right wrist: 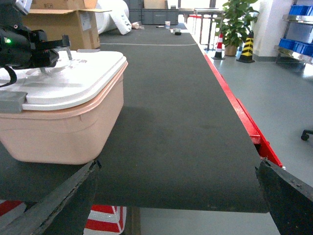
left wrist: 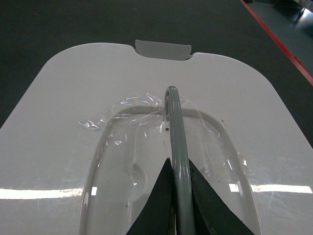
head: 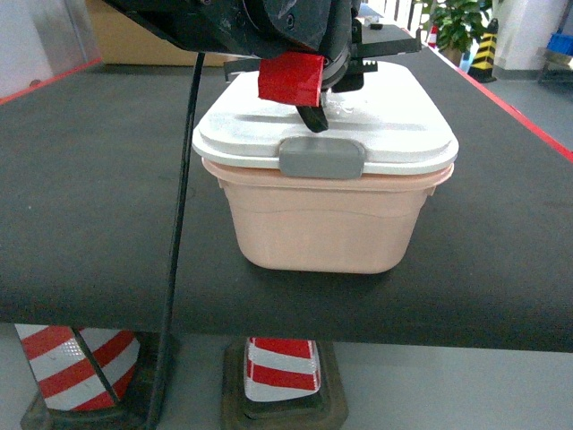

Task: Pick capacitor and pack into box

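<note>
The box (head: 322, 224) is a pale pink tub on the black table, closed by its white lid (head: 394, 125) with a grey clasp (head: 320, 159) at the front. My left gripper (head: 315, 118), wrapped in red tape, reaches down onto the lid's middle. The left wrist view shows that gripper (left wrist: 178, 164) shut on the lid's raised grey handle (left wrist: 175, 127). My right gripper (right wrist: 177, 166) is open and holds nothing, low at the table's near edge, right of the box (right wrist: 63, 132). No capacitor is in view.
A black cable (head: 183, 197) hangs across the table's left front. Red and white cones (head: 279, 372) stand under the table. A red edge (right wrist: 239, 112) bounds the table's right side. A cardboard carton (right wrist: 58, 24), a plant (right wrist: 237, 19) and blue crates (right wrist: 301, 10) stand far back.
</note>
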### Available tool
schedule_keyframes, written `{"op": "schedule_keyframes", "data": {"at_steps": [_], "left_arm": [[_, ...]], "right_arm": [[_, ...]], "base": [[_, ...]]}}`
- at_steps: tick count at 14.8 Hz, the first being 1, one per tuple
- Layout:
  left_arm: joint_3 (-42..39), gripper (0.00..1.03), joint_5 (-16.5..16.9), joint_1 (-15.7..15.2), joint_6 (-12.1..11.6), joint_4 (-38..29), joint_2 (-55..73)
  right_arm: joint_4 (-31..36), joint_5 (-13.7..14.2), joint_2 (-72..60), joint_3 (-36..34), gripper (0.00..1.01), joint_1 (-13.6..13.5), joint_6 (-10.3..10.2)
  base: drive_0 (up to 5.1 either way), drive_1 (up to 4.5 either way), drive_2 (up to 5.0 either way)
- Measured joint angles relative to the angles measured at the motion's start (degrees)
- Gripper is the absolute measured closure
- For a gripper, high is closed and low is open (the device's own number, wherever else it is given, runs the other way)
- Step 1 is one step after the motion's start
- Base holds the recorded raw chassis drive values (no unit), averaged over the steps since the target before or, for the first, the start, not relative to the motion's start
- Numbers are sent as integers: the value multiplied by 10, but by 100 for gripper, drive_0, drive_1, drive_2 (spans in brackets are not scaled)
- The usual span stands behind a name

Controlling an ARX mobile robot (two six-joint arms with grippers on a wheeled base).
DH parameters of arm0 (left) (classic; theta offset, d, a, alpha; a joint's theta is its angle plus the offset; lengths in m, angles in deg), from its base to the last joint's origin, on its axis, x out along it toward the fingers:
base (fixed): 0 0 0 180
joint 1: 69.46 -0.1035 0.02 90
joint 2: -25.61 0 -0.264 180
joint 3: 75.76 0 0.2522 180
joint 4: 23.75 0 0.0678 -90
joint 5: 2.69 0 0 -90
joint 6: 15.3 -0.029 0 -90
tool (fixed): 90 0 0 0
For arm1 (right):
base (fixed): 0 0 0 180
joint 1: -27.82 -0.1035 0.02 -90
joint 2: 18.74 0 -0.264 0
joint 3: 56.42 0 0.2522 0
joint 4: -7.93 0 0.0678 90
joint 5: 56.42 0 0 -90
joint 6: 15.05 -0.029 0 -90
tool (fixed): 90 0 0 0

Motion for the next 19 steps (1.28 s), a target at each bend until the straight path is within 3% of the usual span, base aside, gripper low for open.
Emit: {"op": "schedule_keyframes", "data": {"at_steps": [1, 5, 7, 9, 11, 14, 16, 17, 19], "left_arm": [[0, 100, 7, 0, 1, -10, 1], [-25, 51, 26, -9, 1, -36, -7], [-63, 28, 15, -10, -4, -80, -44], [-132, 4, 7, -19, -32, -162, -139], [-242, 5, 9, -36, -70, -244, -253], [-476, 5, 15, -96, -167, -366, -424], [-613, 5, 53, -125, -227, -369, -586], [-673, 5, 59, -140, -231, -335, -657], [-689, 5, 58, -145, -231, -333, -668]], "right_arm": [[0, 0, 0, 0, 3, 0, 0], [0, 0, 0, 0, 3, 0, 0], [0, 0, 0, 0, 3, 0, 0], [0, 0, 0, 0, 3, 0, 0], [0, 0, 0, 0, 3, 0, 0], [0, 0, 0, 0, 3, 0, 0], [0, 0, 0, 0, 3, 0, 0], [0, 0, 0, 0, 3, 0, 0], [0, 0, 0, 0, 3, 0, 0]], "base": [[0, 0, 0], [0, 0, 0], [0, 0, 0], [0, 0, 0], [0, 0, 0], [0, 0, 0], [0, 0, 0], [0, 0, 0], [0, 0, 0]]}}
